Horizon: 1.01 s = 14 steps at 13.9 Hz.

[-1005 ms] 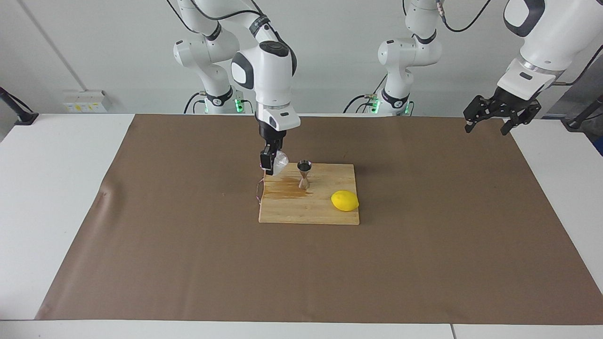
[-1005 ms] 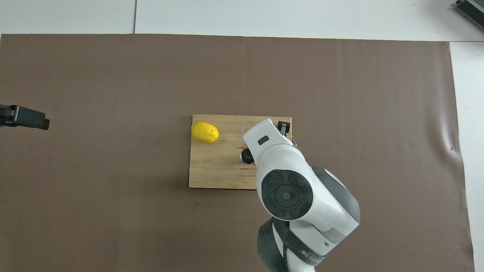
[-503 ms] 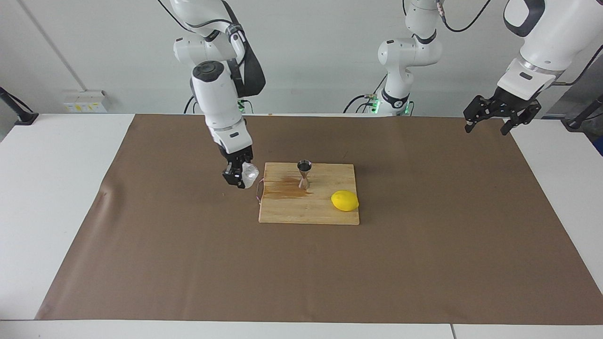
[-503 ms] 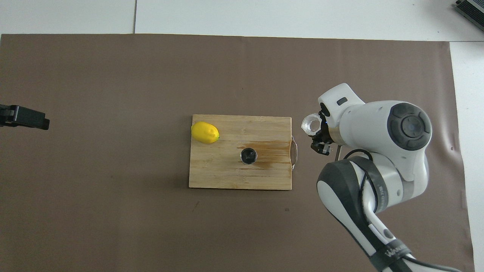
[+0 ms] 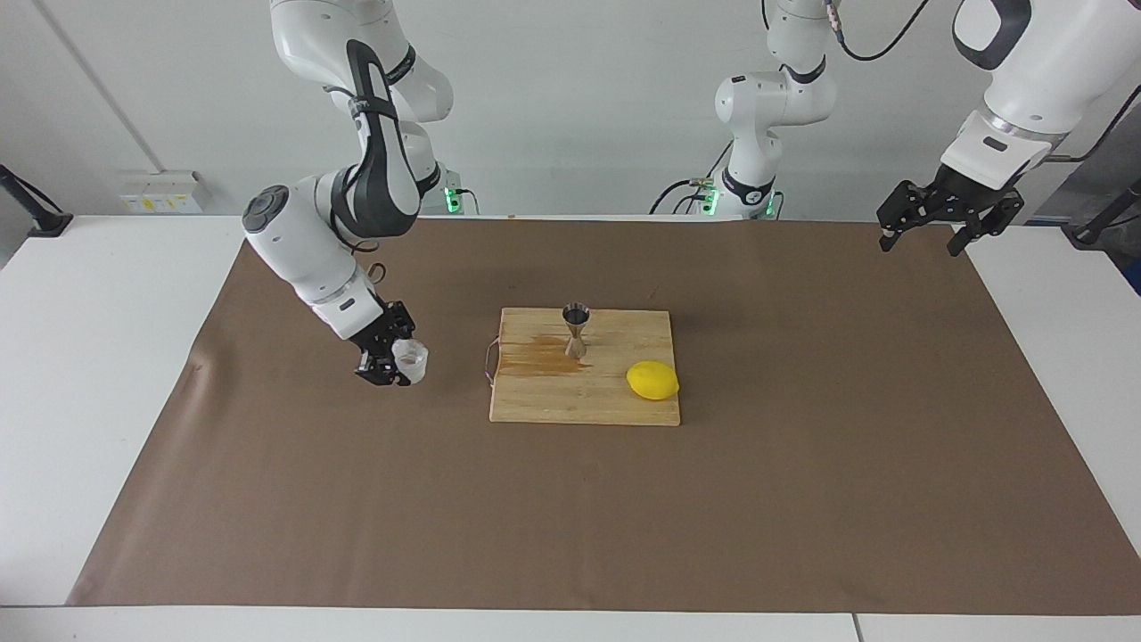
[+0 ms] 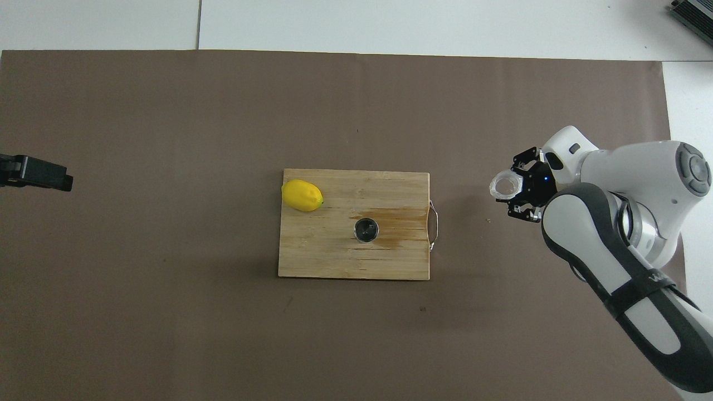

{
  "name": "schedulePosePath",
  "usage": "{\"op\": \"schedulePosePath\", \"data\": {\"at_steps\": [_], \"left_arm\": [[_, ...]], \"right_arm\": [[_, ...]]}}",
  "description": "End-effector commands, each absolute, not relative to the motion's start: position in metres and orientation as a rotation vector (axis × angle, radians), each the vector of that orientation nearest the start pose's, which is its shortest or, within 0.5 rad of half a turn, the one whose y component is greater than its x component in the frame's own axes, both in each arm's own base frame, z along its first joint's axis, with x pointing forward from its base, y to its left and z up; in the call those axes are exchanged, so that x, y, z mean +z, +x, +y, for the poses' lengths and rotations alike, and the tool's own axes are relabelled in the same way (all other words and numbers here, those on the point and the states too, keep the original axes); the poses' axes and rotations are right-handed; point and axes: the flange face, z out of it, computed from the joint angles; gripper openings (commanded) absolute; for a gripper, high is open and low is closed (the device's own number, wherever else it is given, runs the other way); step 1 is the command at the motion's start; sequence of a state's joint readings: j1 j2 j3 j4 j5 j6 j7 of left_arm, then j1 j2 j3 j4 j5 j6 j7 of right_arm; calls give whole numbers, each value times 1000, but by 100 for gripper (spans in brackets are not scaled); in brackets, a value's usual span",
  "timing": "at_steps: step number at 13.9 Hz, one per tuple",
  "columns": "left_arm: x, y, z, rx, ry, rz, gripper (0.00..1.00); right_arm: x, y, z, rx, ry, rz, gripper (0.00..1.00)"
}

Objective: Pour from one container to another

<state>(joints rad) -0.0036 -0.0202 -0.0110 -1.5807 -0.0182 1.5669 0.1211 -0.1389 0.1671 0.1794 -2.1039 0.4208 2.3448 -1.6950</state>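
Both arms (image 5: 339, 223) were white, glossy Franka units with rounded segmented casings and dark grey to black panels at the joints. Round dark grey caps closed the joint ends (image 6: 692, 175). Black cables ran along the upper links near the bases, where green indicator lights glowed (image 5: 709, 201). The right gripper (image 5: 389, 357) and left gripper (image 5: 945, 214) were black, skeletal linkage assemblies. White lettering marked a dark band on the right arm's forearm (image 6: 657, 277).
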Motion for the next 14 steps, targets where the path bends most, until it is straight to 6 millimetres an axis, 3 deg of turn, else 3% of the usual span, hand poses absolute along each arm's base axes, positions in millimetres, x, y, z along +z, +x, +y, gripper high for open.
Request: {"op": "schedulePosePath", "data": {"at_steps": [1, 5, 8, 11, 14], "left_arm": [[631, 539, -8, -6, -3148, 218, 100], [631, 539, -8, -6, -3148, 218, 100], [631, 539, -8, -6, -3148, 218, 100], [631, 539, -8, -6, -3148, 218, 100], [631, 539, -8, -6, -3148, 218, 100]], "right_arm": [[325, 567, 6, -462, -2153, -1950, 37], [272, 556, -21, -550, -2048, -1890, 37], [259, 548, -38, -543, -2056, -1844, 42], [268, 549, -42, -546, -2076, -1809, 100], [297, 552, -45, -587, -2106, -1830, 100]]}}
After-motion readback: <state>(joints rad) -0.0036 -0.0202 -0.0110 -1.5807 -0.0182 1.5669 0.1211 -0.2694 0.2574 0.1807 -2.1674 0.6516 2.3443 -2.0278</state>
